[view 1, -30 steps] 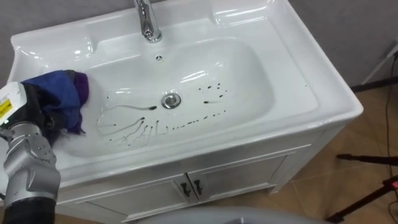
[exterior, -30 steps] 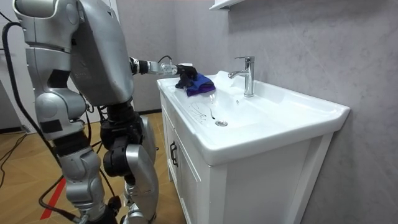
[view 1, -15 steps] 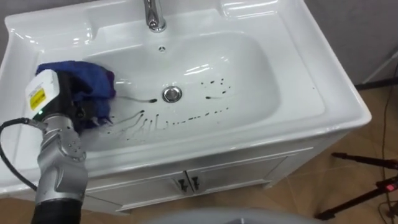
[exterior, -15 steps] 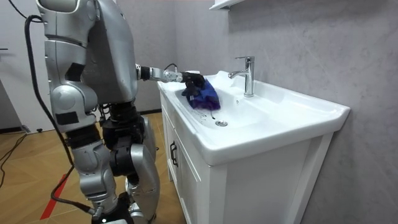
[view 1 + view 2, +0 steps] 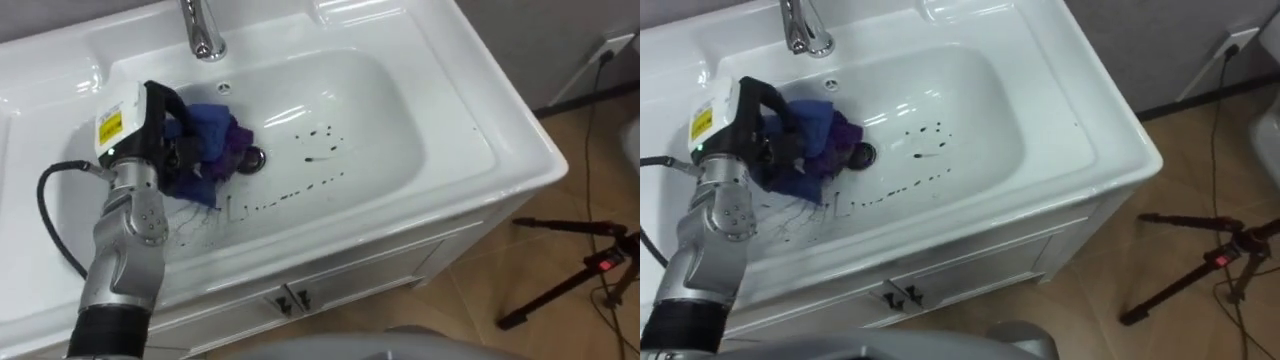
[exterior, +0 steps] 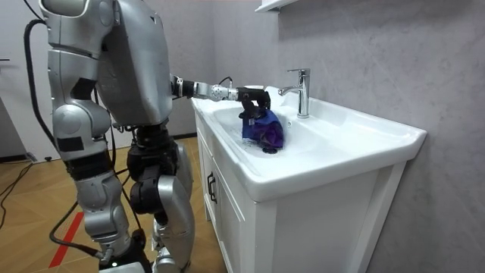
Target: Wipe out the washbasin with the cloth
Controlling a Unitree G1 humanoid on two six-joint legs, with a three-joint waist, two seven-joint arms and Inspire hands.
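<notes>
**Item: wash basin, wipe in progress.**

1. Left hand [image 5: 165,140]: left-centre of the frame, arm entering from the lower left. Its fingers are curled into a cloth and hold it bunched. A second ago it was at the basin's left end. It has since travelled across and is now over the bowl.
2. Tap [image 5: 203,30]: top of the frame, left of centre, untouched.
3. Cloth [image 5: 215,135]: blue and purple, wadded, in the middle of the bowl just right of the hand. It came along with the hand from the left end.
4. Drain [image 5: 252,158]: touching the cloth's right edge and partly covered by it.
5. Dark marks: the loops that lay left of the drain are mostly gone or hidden under the cloth. Thin scribbles [image 5: 195,225] remain below it. A dashed line [image 5: 290,192] and a cluster of specks [image 5: 318,140] lie right of the drain, not yet reached.
6. Basin [image 5: 480,130]: white, its right rim and ledge bare.
7. Tripod [image 5: 590,270]: on the floor at the lower right, well apart.

Assessment: one pass has cleared roughly the left part of the bowl. The right-hand specks and the lower streaks still need a stroke, so the task looks about half done.
</notes>
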